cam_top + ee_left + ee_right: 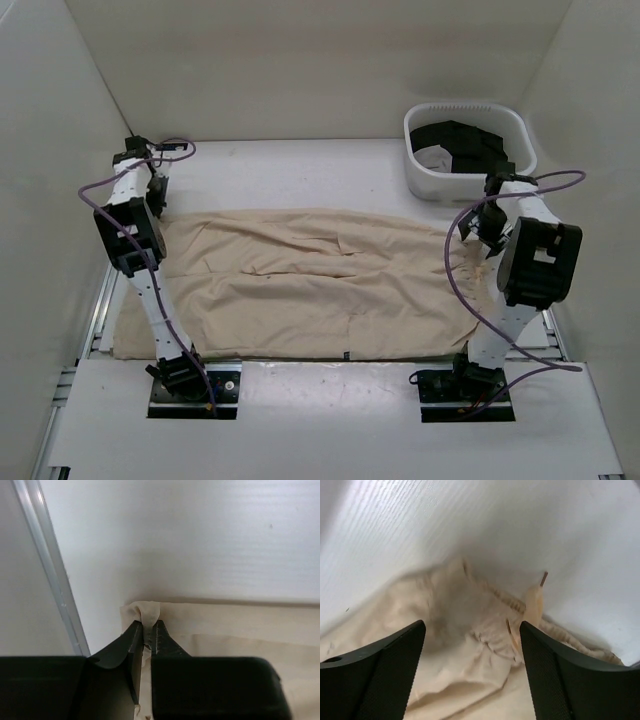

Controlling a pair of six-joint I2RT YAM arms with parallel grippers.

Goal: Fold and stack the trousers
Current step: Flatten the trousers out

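A raised fold at the far left corner of the trousers is pinched between the black fingers of the left gripper, which are closed almost to touching. The cloth is squeezed into a narrow ridge above the tips. The right gripper is held wide open over the waist end, and nothing is gripped between its finely textured pads. Whether the tips touch the cloth cannot be told.

Beneath the right gripper a gathered, elastic waistband is seen, bunched into soft puckers, with a flat tan drawstring ending in a dark tip. The trousers are of plain, matte beige cloth, spread lengthwise across the white table and creased in long shallow wrinkles.

The pinched corner lies just beside a metal rail at the table's left edge. A bare strip of table is left between the cloth's far edge and the back wall. A white rounded basket holding dark cloth is set in the far right corner, near the waist end but apart from it.
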